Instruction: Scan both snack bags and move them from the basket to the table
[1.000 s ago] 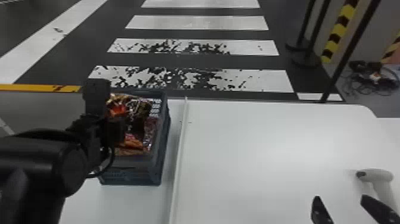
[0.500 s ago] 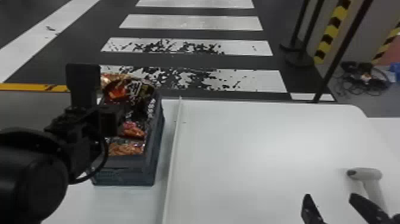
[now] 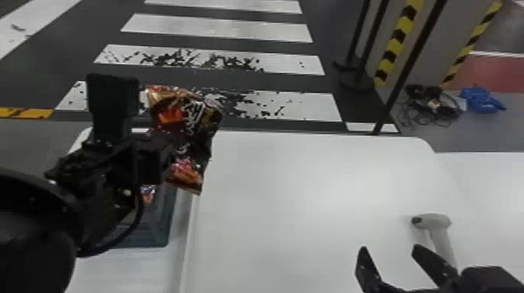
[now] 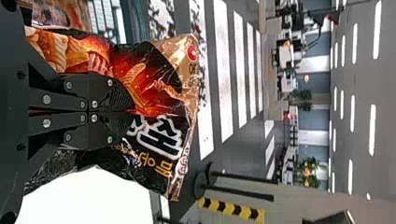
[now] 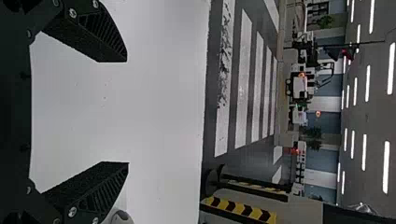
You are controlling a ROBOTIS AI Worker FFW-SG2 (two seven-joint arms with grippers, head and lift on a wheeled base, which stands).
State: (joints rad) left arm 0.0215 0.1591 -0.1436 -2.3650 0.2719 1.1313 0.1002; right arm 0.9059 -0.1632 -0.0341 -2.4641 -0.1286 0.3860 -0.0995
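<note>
Holding one snack bag (image 3: 187,124) clear of the basket (image 3: 156,232), pinched in the narrowed fingers of the left gripper (image 3: 165,154).
Spreads printed film past both fingertips and reveals another bag (image 4: 70,11) in the left wrist view; opens wide at the right gripper (image 3: 390,249), over the table (image 3: 304,210), and adds a scanner (image 3: 434,221) beside it in the head view.
</note>
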